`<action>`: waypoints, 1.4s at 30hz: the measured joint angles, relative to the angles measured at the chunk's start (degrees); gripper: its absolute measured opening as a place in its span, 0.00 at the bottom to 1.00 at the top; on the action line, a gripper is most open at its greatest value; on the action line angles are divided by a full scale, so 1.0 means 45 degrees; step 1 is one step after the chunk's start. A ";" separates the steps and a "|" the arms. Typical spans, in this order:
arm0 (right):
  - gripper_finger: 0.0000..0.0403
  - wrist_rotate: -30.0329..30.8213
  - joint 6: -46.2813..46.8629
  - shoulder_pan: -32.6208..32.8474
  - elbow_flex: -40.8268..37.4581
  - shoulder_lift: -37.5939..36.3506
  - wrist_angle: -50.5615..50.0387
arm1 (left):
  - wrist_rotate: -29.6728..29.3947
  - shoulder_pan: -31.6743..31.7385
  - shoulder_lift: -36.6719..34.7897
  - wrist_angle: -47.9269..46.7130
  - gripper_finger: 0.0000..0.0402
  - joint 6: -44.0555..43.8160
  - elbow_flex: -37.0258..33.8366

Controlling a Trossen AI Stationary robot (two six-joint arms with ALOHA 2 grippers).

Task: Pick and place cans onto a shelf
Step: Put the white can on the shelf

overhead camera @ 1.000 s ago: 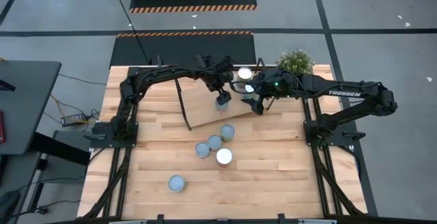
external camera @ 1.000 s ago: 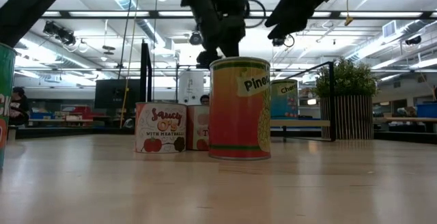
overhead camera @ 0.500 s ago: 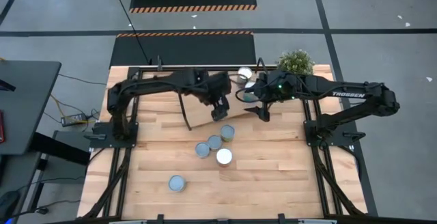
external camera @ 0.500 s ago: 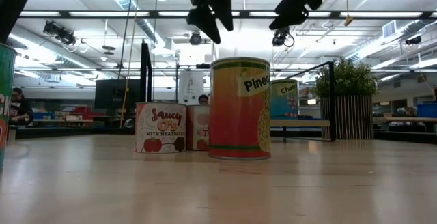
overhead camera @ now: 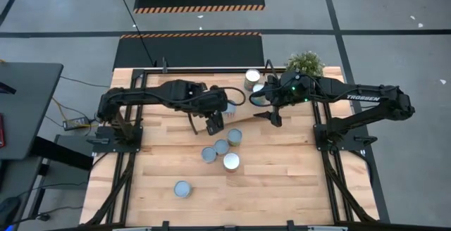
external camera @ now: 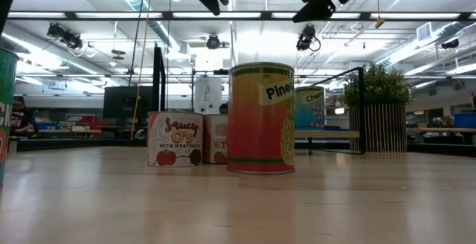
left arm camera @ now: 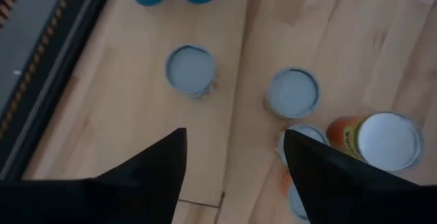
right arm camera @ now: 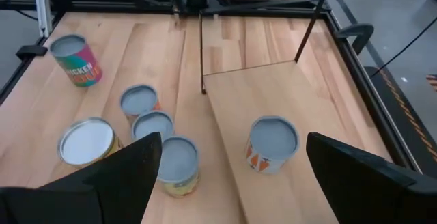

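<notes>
With three cans [right arm camera: 272, 144] standing on the shelf [right arm camera: 300, 108], left pincer [left arm camera: 232, 166] hangs released, empty; centre it squarely over the nearest table can [left arm camera: 293, 93] before descending.

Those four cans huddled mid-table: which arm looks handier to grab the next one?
The left, probably. Its open left gripper hovers beside the clustered cans, which show just past its fingers in its wrist view. The right gripper hangs farther off over the shelf.
</notes>
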 joint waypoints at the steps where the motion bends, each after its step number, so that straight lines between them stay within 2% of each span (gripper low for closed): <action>1: 0.92 -0.0004 0.0013 0.0000 0.0000 0.0000 0.0031 | -0.0165 -0.0026 -0.0090 0.0017 0.60 0.0023 0.0000; 10: 0.92 -0.0020 0.0974 0.0271 0.0000 0.0187 0.0434 | -0.0464 -0.0098 -0.0515 -0.0949 0.49 0.0708 -0.0003; 20: 0.92 0.0898 0.1247 0.1169 0.0000 0.1527 0.1285 | -0.0693 -0.0054 -0.1161 -0.1658 0.42 0.1299 -0.0310; 24: 0.92 0.0915 0.1442 0.1332 0.0000 0.1715 0.1890 | -0.0293 -0.0084 -0.2452 -0.1100 0.42 0.0842 -0.2443; 29: 0.92 0.0936 0.1432 0.1316 0.0000 0.1715 0.1854 | 0.0321 -0.0435 -0.4544 0.1149 0.42 -0.0505 -0.5524; 35: 0.92 0.1972 0.0218 0.1289 0.0000 0.1715 0.2751 | 0.0635 -0.0649 -0.6911 0.2429 0.42 -0.1683 -0.8381; 38: 0.92 0.2515 -0.0313 0.1090 0.0000 0.1715 0.3677 | 0.1444 -0.0479 -0.8150 0.2786 0.42 -0.1764 -0.9660; 42: 0.94 0.2804 -0.0013 0.0506 0.0000 0.1718 0.4154 | 0.3024 -0.0132 -0.9739 0.2729 0.42 -0.2394 -1.1566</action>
